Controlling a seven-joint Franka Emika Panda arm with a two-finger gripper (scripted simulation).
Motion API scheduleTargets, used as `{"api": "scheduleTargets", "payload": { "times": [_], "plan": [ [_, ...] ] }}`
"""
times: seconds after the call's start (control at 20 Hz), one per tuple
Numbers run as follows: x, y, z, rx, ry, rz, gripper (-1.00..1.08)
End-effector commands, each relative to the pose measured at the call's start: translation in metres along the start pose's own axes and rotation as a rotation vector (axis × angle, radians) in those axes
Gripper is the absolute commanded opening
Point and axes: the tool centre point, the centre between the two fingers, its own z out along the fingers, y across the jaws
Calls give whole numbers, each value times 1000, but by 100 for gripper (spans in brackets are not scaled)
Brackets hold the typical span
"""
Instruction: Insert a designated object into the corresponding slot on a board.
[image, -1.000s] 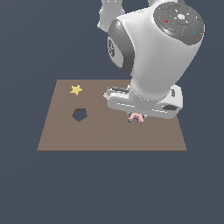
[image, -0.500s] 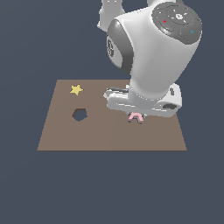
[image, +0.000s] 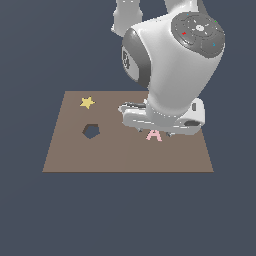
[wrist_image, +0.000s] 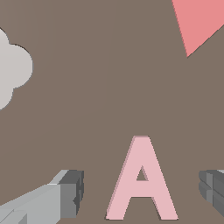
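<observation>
My pincer (wrist_image: 140, 190) hangs wide apart astride the pink letter A (wrist_image: 141, 179), lying flat on the brown board (image: 125, 155). It seems just let go in its slot; next, lifting away from it.

The brown board (wrist_image: 105, 87) looks matt and smooth, the arm's white shell (image: 170, 65) glossy plastic.

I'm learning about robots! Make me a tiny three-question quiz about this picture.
1. True or false: the tool is squeezing the pink letter A.
2. Which shape is the dark slot in the board? a) circle b) pentagon c) square
3. Fill in: the little star on the board is coloured ____.

Key: 1 false, its fingers stand apart on either side of the A. 2 b. 3 yellow.
</observation>
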Motion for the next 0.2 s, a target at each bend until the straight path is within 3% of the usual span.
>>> {"api": "scheduleTargets", "payload": {
  "times": [0.0,0.15],
  "plan": [
    [0,0,0,0,0,0,100],
    [0,0,0,0,0,0,100]
  ]
}}
